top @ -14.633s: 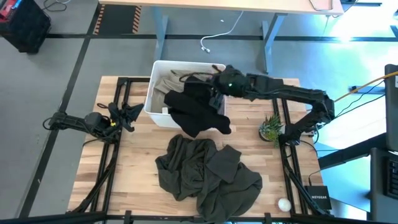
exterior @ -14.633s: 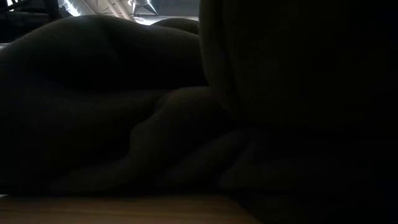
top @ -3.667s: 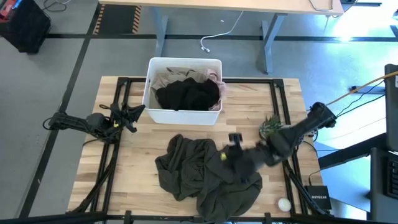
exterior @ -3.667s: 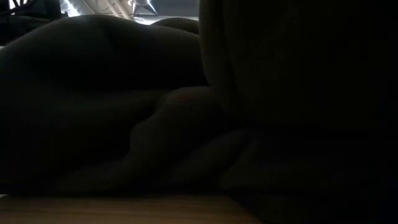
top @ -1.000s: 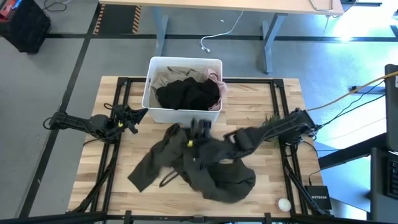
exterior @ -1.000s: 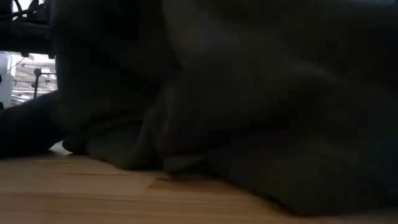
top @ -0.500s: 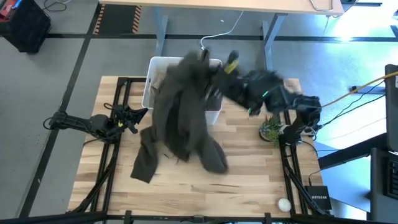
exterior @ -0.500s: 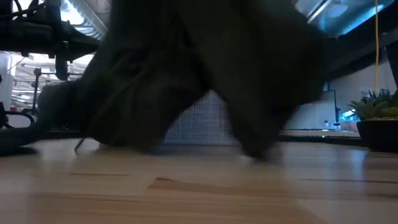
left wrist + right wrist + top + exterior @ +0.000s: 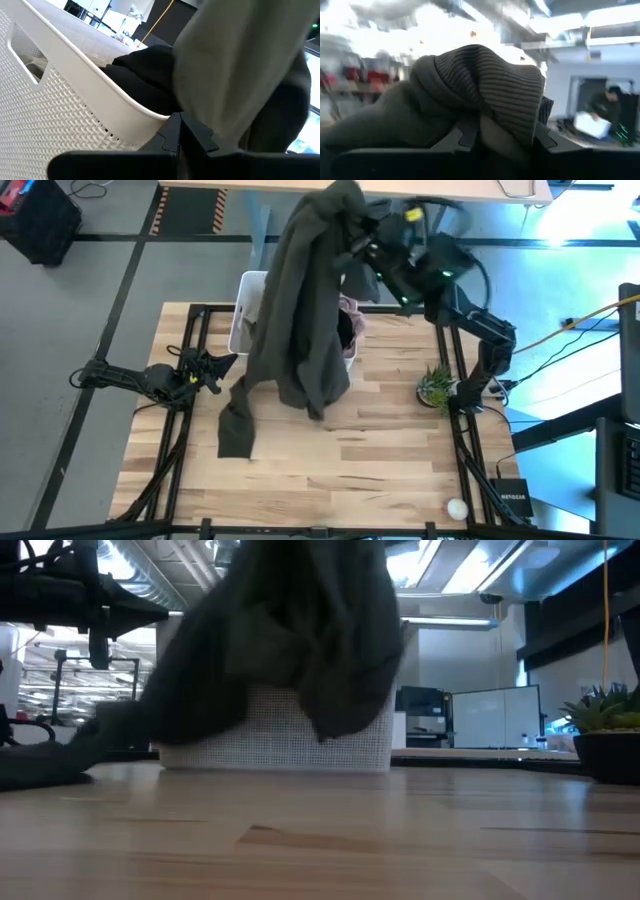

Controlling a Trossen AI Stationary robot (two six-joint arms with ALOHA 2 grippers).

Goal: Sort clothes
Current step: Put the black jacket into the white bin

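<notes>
high view, right gripper (image 9: 352, 220) holding olive garment (image 9: 300, 310) over bin (image 9: 243, 310)

You had one big olive-green garment (image 9: 305, 310) in the air, one black garment (image 9: 145, 75) and one pink garment (image 9: 351, 308) in the bin. One white bin (image 9: 290, 735), one potted plant (image 9: 436, 387), one small white ball (image 9: 457, 507). Two arms, so two grippers: right (image 9: 362, 228), left (image 9: 208, 366).
</notes>
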